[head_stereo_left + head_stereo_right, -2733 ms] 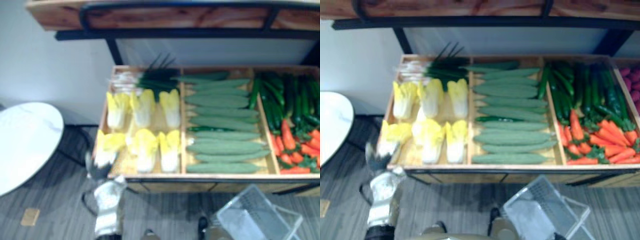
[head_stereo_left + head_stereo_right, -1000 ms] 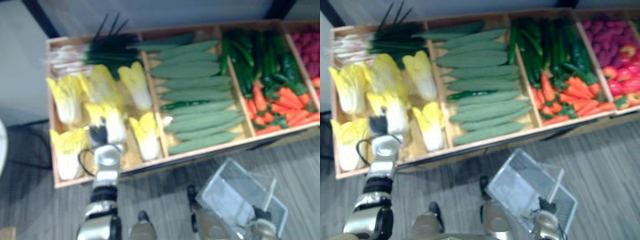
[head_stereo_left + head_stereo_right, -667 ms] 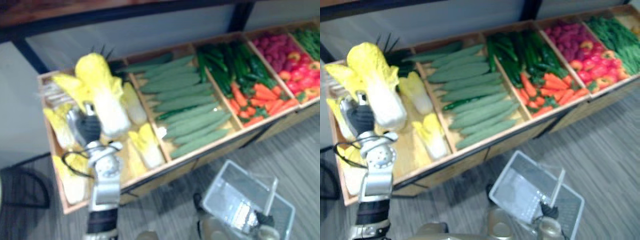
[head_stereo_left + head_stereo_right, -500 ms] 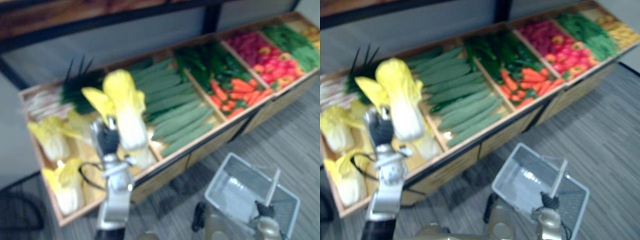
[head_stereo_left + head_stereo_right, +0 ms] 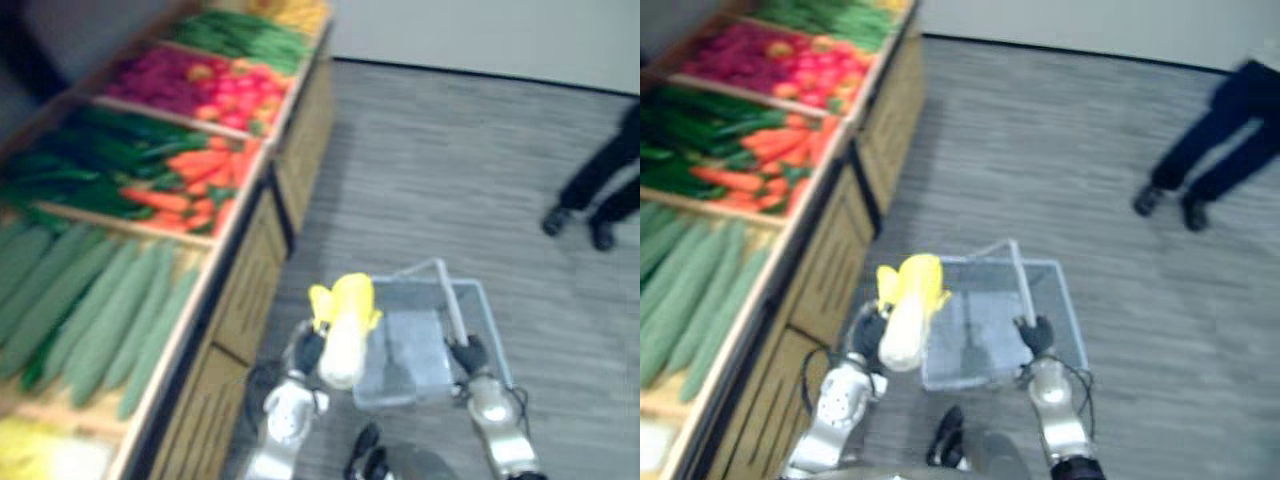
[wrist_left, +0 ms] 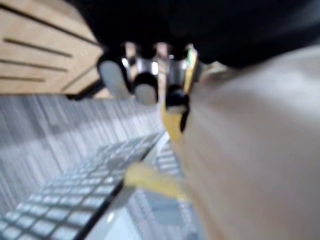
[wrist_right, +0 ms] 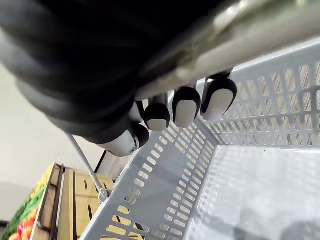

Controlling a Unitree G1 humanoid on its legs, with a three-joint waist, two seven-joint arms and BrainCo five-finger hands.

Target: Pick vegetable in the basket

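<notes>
A yellow-and-white cabbage (image 5: pixel 344 335) hangs at the left rim of the clear grey mesh basket (image 5: pixel 482 300), leafy end pointing away from me. My left hand (image 5: pixel 306 350) is shut on the cabbage from its left side. In the left wrist view the fingers (image 6: pixel 145 86) curl against the pale cabbage (image 6: pixel 250 150), with the basket mesh (image 6: pixel 70 205) below. My right hand (image 5: pixel 1036 334) is shut on the basket's handle (image 5: pixel 1020 280); the right wrist view has its fingers (image 7: pixel 185 105) wrapped over the bar (image 7: pixel 245 37) above the basket wall (image 7: pixel 165 170).
A wooden produce stand (image 5: pixel 250 290) runs along my left, holding cucumbers (image 5: pixel 90 310), carrots (image 5: pixel 190 180), dark green peppers (image 5: pixel 70 160) and red vegetables (image 5: pixel 200 85). A person's legs and shoes (image 5: pixel 595 195) stand on the grey floor at the far right.
The camera has swung right, away from the stand. My left hand has carried the cabbage from above the crate to the basket's left rim. The right hand still holds the handle.
</notes>
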